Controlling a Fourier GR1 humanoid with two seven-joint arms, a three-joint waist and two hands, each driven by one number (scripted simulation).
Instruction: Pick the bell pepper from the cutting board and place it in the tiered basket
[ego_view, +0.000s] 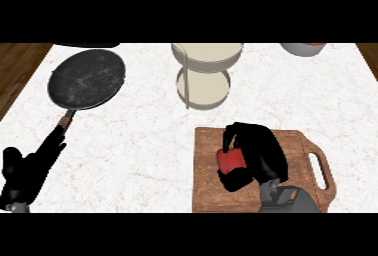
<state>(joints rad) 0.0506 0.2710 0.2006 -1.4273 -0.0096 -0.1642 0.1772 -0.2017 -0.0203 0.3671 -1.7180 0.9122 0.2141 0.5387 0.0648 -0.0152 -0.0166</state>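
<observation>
Down on the wooden cutting board (295, 150), near its left half: red bell pepper (229, 160), tucked inside the right hand (258, 155). Fingers curled over the top and thumb hooked beneath — pepper pinched between them, only its left face showing. Cannot tell whether lifted or resting on the wood. Board handle off to the right, clear of the hand.

Up beyond the board, well apart from the pepper: cream tiered basket (205, 70), upper tier at the counter's far edge, lower tier nearer, thin post on the left.

Far left — dark frying pan (86, 79), handle running down toward the left hand (21, 175), which rests open at the lower left edge, fingers up. Grey bowl (303, 48) at the top right, on the white marble counter (125, 150).
</observation>
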